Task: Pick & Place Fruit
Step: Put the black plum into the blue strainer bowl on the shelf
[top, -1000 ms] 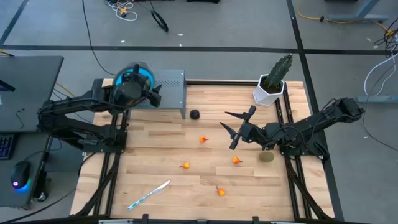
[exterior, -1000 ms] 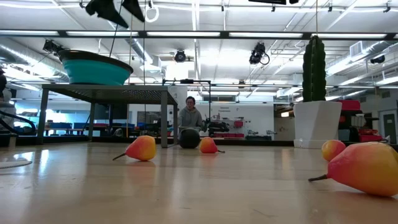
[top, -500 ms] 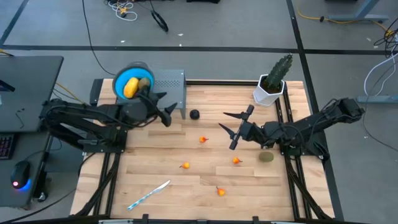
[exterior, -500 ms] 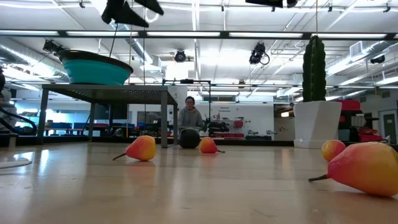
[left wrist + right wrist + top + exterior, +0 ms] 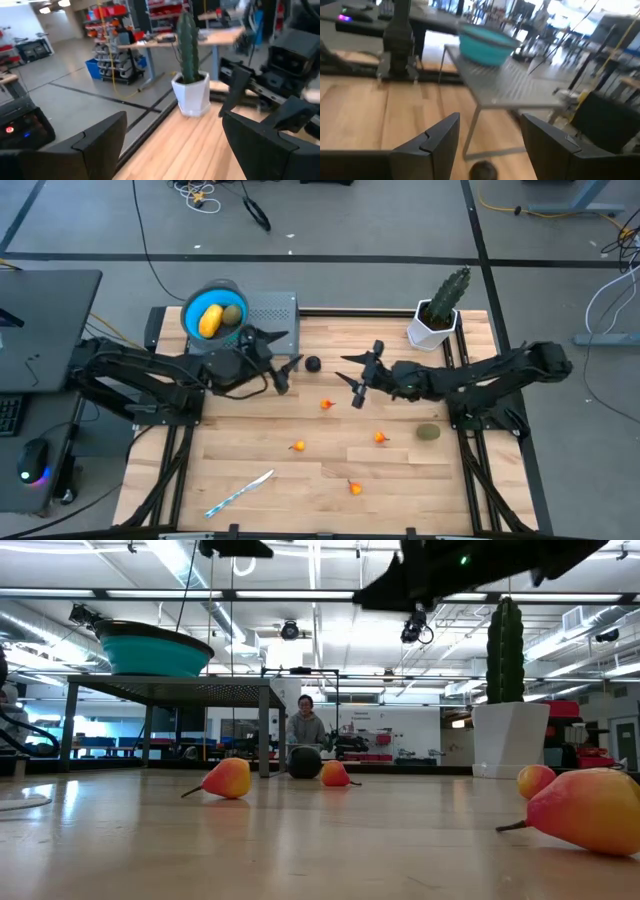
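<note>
Tabletop (image 5: 250,450) of pale wood planks carries everything, with a dark arm reaching in from each side. At its far left a grey perforated stand (image 5: 268,315) holds a blue bowl (image 5: 192,308), and in the bowl lie the yellow fruit (image 5: 211,319) and one olive oval (image 5: 233,315), touching each other. A cactus (image 5: 446,295) in a white pot stands at the far right corner.

Left end effector (image 5: 282,358) hovers just right of the stand, near the black ball (image 5: 313,364) — its fingers spread, nothing between them. Right end effector (image 5: 359,376) hangs over the middle of the tabletop, just right of the ball, fingers likewise apart and empty; in its wrist view the ball (image 5: 484,170) shows low between the two fingers.

Second olive oval (image 5: 428,433) rests near the right edge. A white-and-blue stick (image 5: 239,493) lies at the near left. Four small orange pieces sit scattered and well apart — one centrally (image 5: 326,405), one left of centre (image 5: 297,446), one toward the right (image 5: 380,438), one nearest the front edge (image 5: 355,488). From table height, a person (image 5: 306,726) sits far off in the room behind.
</note>
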